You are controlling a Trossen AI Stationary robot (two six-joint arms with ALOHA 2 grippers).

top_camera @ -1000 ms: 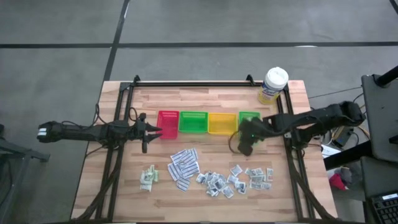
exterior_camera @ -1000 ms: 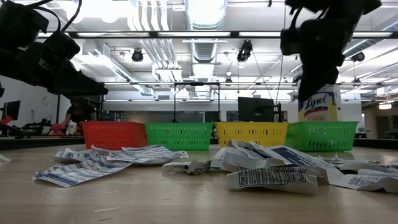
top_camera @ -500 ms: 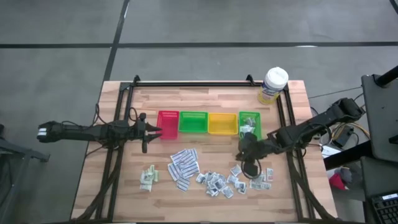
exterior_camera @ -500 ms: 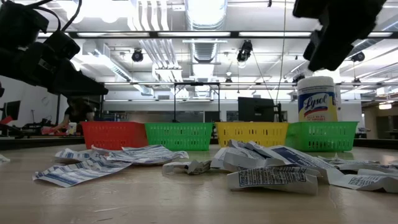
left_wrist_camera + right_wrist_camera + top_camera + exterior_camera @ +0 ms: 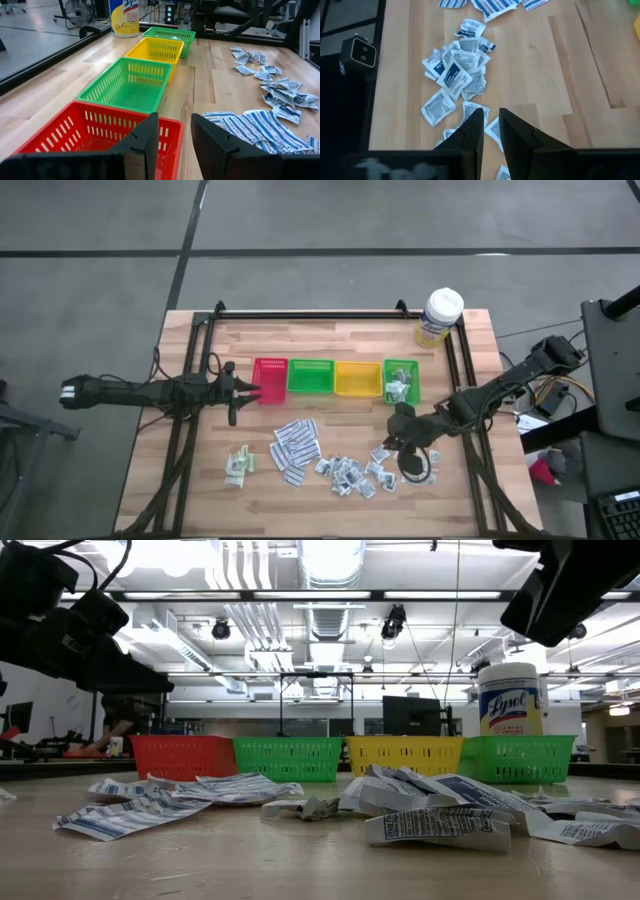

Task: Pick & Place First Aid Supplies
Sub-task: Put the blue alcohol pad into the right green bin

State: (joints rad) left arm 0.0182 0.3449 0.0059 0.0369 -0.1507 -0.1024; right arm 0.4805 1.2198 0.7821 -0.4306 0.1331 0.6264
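Note:
The first aid supplies lie loose on the table's near half: long white blue-printed strips point(image 5: 295, 445), small grey-white squares point(image 5: 350, 473), pale green sachets point(image 5: 238, 465) and white printed packets point(image 5: 415, 460). A few packets point(image 5: 398, 389) lie in the right-hand green tray point(image 5: 401, 368). My right gripper point(image 5: 398, 438) hovers above the white printed packets point(image 5: 457, 70), its fingers narrowly open and empty point(image 5: 491, 114). My left gripper point(image 5: 240, 390) waits open and empty point(image 5: 175, 125) at the red tray's left side point(image 5: 95, 130).
Four trays stand in a row across the table's middle: red point(image 5: 270, 380), green point(image 5: 311, 377), yellow point(image 5: 357, 378) and green. A white-lidded yellow-labelled tub point(image 5: 440, 317) stands at the far right corner. Dark frame rails point(image 5: 470, 440) run along both sides. Bare wood lies between trays and packets.
My right gripper has moved from the right-hand green tray toward the table's near edge, over the white printed packets. Packets show in that tray where the gripper stood before. In the low view the right arm has drawn away toward the upper right.

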